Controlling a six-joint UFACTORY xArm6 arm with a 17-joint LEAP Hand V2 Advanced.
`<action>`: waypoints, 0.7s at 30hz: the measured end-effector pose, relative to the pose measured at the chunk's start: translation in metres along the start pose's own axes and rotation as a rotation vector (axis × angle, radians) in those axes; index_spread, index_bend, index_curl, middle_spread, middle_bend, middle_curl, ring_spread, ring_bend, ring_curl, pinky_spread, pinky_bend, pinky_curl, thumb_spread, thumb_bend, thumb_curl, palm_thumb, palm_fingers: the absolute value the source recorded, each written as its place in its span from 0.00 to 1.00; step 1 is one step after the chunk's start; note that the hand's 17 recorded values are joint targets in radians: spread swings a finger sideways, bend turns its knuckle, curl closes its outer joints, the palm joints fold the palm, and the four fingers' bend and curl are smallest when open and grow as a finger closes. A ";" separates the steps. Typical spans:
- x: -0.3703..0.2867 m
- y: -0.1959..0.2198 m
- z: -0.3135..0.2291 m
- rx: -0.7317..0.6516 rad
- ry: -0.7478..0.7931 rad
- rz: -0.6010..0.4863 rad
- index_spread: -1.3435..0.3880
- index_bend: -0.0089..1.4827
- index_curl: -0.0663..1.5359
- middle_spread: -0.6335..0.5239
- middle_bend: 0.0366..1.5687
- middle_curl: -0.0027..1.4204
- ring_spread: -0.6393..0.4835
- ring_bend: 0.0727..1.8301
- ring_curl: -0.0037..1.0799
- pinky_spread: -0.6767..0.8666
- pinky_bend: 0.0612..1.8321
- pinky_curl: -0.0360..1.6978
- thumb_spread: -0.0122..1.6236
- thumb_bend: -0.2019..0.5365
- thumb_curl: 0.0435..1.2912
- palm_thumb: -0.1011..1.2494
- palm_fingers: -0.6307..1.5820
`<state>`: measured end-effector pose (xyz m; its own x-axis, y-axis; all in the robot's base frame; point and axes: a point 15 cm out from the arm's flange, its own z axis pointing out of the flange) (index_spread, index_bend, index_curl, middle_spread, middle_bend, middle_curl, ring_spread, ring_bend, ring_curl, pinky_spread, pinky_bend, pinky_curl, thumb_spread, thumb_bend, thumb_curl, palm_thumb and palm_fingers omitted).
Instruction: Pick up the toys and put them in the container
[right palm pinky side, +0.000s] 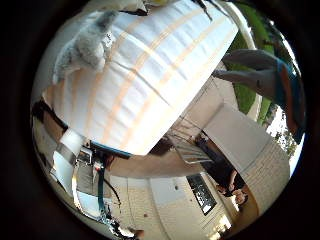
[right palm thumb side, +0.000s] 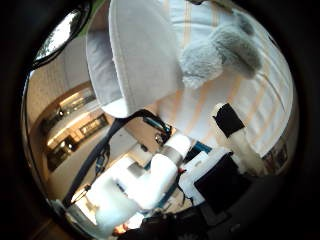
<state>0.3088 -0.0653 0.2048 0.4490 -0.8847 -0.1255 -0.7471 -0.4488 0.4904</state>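
Note:
A grey plush toy (right palm thumb side: 220, 55) lies on a white cloth with orange stripes (right palm pinky side: 150, 75) that covers the table. Right beside the toy stands a light grey fabric container (right palm thumb side: 140, 50), which fills much of the thumb side view and is close to the palm. My right hand (right palm thumb side: 232, 132) hovers above the cloth. One white finger with a black pad reaches out straight toward the toy, a short way from it. Nothing is held. The same toy (right palm pinky side: 87, 47) shows near the cloth's edge in the little finger side view.
The white robot arm (right palm thumb side: 145, 185) runs back from the palm. The cloth's edge (right palm pinky side: 165, 135) drops off toward a paved yard with a light brick wall (right palm pinky side: 270, 170) and a strip of grass (right palm pinky side: 245, 95). Something yellow (right palm pinky side: 161, 2) peeks in at the cloth's far side.

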 end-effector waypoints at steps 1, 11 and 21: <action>0.000 -0.005 0.004 -0.008 0.031 0.013 0.63 0.13 0.23 0.58 0.09 0.22 0.80 0.14 0.29 0.70 0.21 0.14 0.71 0.24 0.35 0.69 0.30; 0.012 -0.030 0.042 -0.037 0.143 0.061 0.66 0.15 0.25 0.57 0.10 0.23 0.79 0.11 0.28 0.69 0.16 0.14 0.70 0.24 0.35 0.69 0.34; 0.024 -0.016 0.026 0.015 0.133 0.093 0.56 0.07 0.17 0.40 0.44 0.42 0.64 0.57 0.55 0.66 0.28 0.16 0.68 0.25 0.35 0.73 0.72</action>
<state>0.3191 -0.0826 0.1712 0.4378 -0.8984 0.0352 -0.7952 -0.3687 0.4814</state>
